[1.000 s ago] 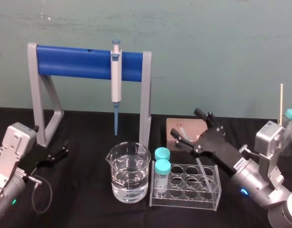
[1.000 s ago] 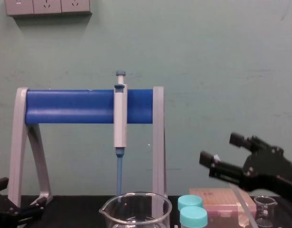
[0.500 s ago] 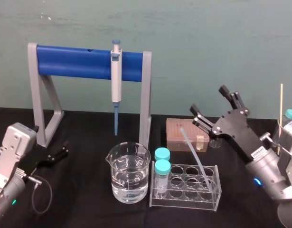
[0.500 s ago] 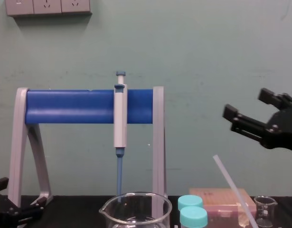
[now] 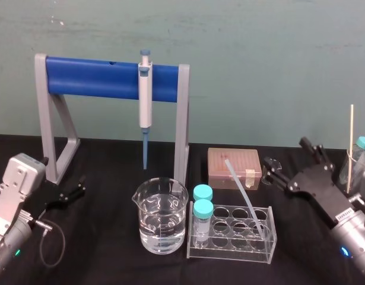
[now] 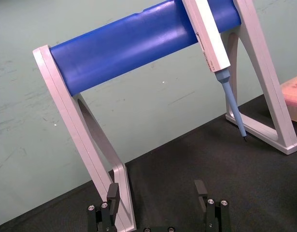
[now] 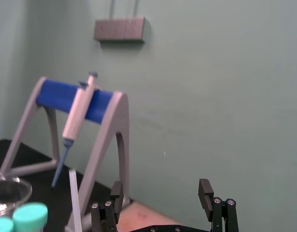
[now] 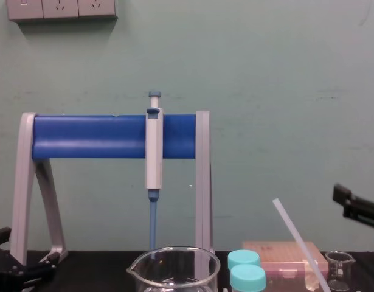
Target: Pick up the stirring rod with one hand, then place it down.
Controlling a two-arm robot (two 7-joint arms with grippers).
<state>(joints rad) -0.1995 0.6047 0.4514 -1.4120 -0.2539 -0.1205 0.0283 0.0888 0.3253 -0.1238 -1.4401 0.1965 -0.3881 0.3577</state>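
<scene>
**Op A:** Where's the rod?

**Op B:** I've got the rod [image 5: 244,193] leaning in the rack [image 5: 229,254]; lower end in a hole at the rack's R end, top tilted left twd the stand [image 5: 181,119]; nothing gripping it.

**Op A:** R side?

**Op B:** R gripper [image 5: 285,155] released, fingers spread, empty; raised off the table, right of the rack, apart from the rod.

**Op A:** L?

**Op B:** L gripper [image 5: 81,185] parked low nr the stand's left foot; fingers apart, holding nothing.
</scene>
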